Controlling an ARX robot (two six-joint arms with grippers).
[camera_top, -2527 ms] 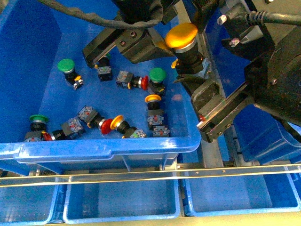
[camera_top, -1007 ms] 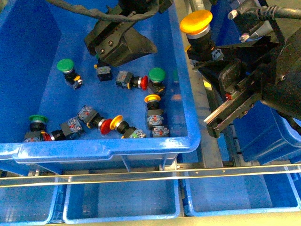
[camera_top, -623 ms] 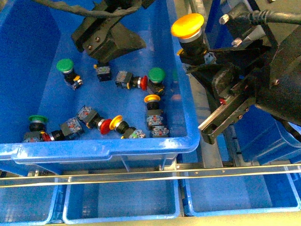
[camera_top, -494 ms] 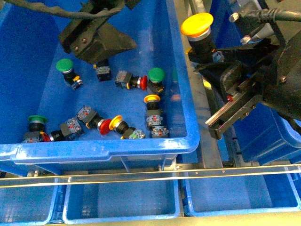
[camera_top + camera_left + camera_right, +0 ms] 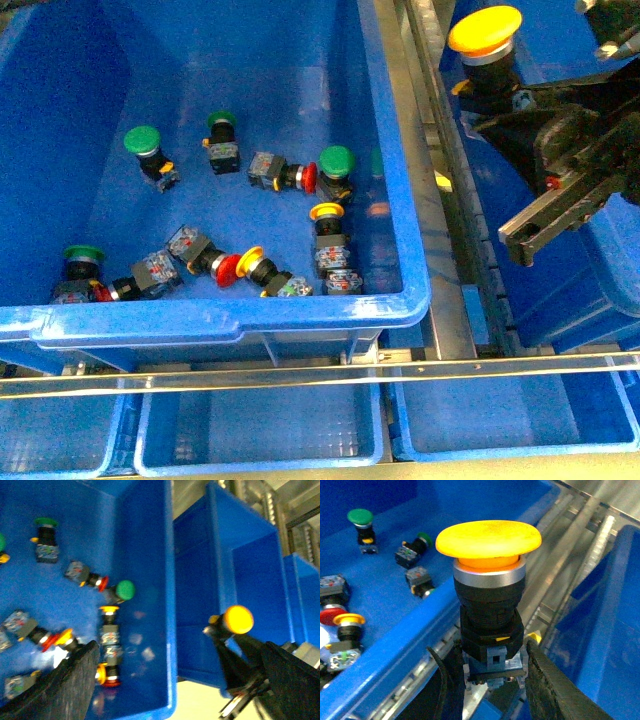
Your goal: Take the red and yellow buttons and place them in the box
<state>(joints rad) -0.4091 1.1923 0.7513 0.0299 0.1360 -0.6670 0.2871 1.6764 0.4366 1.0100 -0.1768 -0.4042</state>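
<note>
The biggest thing in front of me is the big blue crate (image 5: pixel 400 200) on my left side, deep, with a thick rim. Many little switches lie on its floor. To my right is the box (image 5: pixel 560 290), another deep blue crate like it; my right arm covers much of it and the edge of the front view cuts it off. A grey metal strip (image 5: pixel 440 230) runs between the two. Below them sit shallow blue trays (image 5: pixel 260 430).

My right gripper (image 5: pixel 492 672) is clenched on the yellow button (image 5: pixel 488 540). It holds the black body from both sides, and the round yellow cap stands up on top. In the front view the button (image 5: pixel 485 30) sits over the box side, past the rim of the left crate.

My left gripper (image 5: pixel 175 690) shows only as two dark blurry fingers at the edges of its wrist view, far apart, holding nothing.

In the left crate I see green-capped switches (image 5: pixel 141 141), a red button (image 5: pixel 300 177) lying on its side, a small yellow button (image 5: pixel 325 212) lying on its side, and a red one (image 5: pixel 226 268) lying touching a yellow one (image 5: pixel 250 262). One more red cap (image 5: pixel 98 290) in the near corner is partly hidden behind the rim.
</note>
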